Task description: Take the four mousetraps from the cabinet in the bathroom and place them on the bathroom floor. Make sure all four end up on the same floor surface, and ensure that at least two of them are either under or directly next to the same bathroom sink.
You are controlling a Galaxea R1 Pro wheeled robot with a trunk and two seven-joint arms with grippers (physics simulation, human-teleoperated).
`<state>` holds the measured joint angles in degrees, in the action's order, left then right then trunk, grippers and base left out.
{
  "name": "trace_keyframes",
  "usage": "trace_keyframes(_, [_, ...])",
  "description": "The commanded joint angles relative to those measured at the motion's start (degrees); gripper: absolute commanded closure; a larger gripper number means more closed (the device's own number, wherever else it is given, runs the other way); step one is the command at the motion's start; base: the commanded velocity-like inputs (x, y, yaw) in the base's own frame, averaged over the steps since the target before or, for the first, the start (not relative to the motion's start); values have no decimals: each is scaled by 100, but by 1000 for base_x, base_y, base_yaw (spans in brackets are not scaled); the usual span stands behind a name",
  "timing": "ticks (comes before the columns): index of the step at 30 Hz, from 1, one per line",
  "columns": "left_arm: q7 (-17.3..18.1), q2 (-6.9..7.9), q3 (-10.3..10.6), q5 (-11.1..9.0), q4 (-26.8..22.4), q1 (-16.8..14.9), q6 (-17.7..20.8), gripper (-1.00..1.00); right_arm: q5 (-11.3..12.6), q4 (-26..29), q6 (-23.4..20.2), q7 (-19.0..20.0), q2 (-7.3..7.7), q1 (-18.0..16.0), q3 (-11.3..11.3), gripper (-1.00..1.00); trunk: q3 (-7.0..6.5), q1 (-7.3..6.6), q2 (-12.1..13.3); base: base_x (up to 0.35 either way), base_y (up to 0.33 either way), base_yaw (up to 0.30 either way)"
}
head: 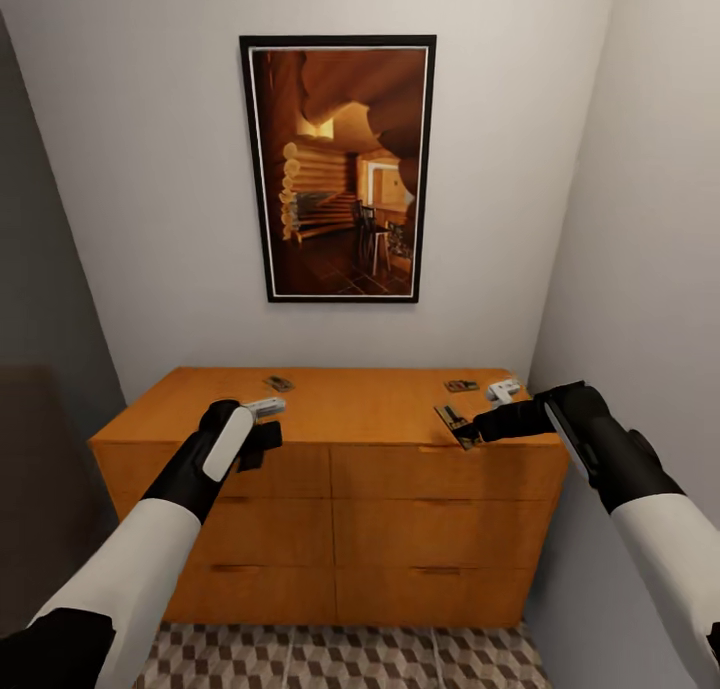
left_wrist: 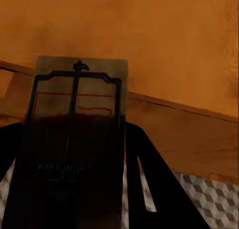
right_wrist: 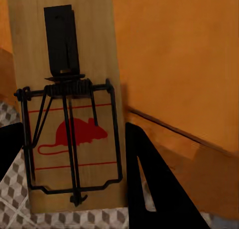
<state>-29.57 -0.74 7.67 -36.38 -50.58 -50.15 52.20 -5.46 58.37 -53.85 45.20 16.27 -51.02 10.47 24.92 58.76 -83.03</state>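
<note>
i see the cabinet (head: 330, 409) against the wall under a framed picture (head: 338, 167), with tiled floor (head: 340, 659) below it. my left gripper (head: 262, 439) hangs at the cabinet's front edge, closed on one trap (left_wrist: 74, 139). my right gripper (head: 470, 427) sits at the front right edge, clamped on a second trap (right_wrist: 69, 104). traps counted: four. the other two lie flat on the cabinet top, one rear left (head: 279, 382), one rear right (head: 461, 385).
</note>
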Motion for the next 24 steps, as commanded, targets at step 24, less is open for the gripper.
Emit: trace_keyframes(24, [405,-286,595,18,4313,655,-2561,100,-776,-3881,2445,-652,-770,1057,811,100,7,-4,-5,-322,0,0])
